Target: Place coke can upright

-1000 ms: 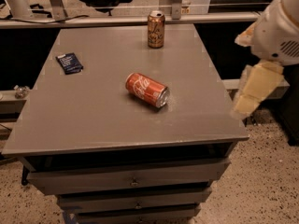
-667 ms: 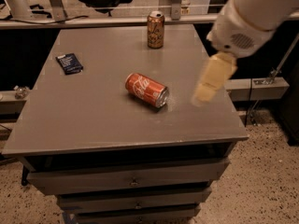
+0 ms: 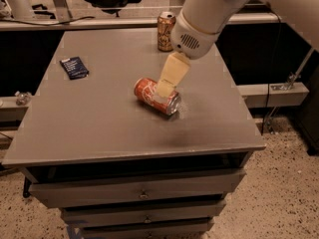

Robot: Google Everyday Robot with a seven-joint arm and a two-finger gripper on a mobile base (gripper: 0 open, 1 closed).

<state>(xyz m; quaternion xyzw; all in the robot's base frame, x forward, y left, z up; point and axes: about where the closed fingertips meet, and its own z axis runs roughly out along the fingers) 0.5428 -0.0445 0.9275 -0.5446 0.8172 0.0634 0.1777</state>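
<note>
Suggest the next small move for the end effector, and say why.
Probably ease the end effector down onto the coke can to grasp its body. The can lies on its side on the table, and the end effector overlaps its middle in this view; contact cannot be judged. Standing it upright needs a grasp first.

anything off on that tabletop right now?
Yes: the coke can lies on its side near the middle of the table, silver end toward front-right, while the brown-gold can at the back stands upright. The gripper is open at the coke can; contact unclear.
</note>
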